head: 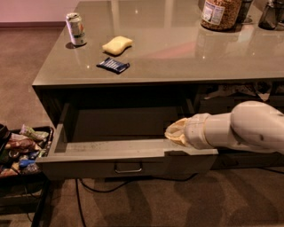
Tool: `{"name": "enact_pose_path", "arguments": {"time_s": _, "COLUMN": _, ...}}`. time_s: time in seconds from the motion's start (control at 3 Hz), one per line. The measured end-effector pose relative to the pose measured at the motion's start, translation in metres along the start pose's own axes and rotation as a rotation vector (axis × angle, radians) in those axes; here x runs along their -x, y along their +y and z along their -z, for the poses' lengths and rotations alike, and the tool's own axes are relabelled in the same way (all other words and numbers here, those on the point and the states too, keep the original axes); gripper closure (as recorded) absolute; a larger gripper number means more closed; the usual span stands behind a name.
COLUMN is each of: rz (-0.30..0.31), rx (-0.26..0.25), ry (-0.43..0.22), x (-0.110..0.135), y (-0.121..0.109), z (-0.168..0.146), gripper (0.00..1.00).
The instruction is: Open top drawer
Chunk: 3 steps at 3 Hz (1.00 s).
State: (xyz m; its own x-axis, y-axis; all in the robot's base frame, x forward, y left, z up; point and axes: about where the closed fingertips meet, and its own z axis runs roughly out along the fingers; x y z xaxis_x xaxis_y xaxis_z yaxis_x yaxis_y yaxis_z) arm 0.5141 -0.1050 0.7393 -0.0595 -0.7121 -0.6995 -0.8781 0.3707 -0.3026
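The arm point(255, 126) is smooth off-white plastic, a fat rounded shell narrowing to a ringed cylindrical wrist. Its pincer point(176, 132), cream-yellow and tapered, sits at the right front edge of the open top drawer point(80, 166).

Likely an office lounge or break area: carpeted floor point(26, 80), grey tabletop point(177, 57) carrying soda can point(75, 29), wrapped snack point(113, 65) and food jar point(220, 13), crate of packaged snacks point(20, 146) alongside; gripper point(176, 132) at right front of open top drawer point(102, 164).
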Motion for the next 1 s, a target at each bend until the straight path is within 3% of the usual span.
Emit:
{"name": "enact_pose_path", "arguments": {"time_s": 0.67, "rz": -0.029, "rx": 0.038, "ry": 0.039, "x": -0.029, "y": -0.009, "z": -0.030, "gripper": 1.00}}
{"name": "enact_pose_path", "arguments": {"time_s": 1.0, "rz": -0.055, "rx": 0.102, "ry": 0.075, "x": -0.046, "y": -0.004, "z": -0.044, "gripper": 1.00}}
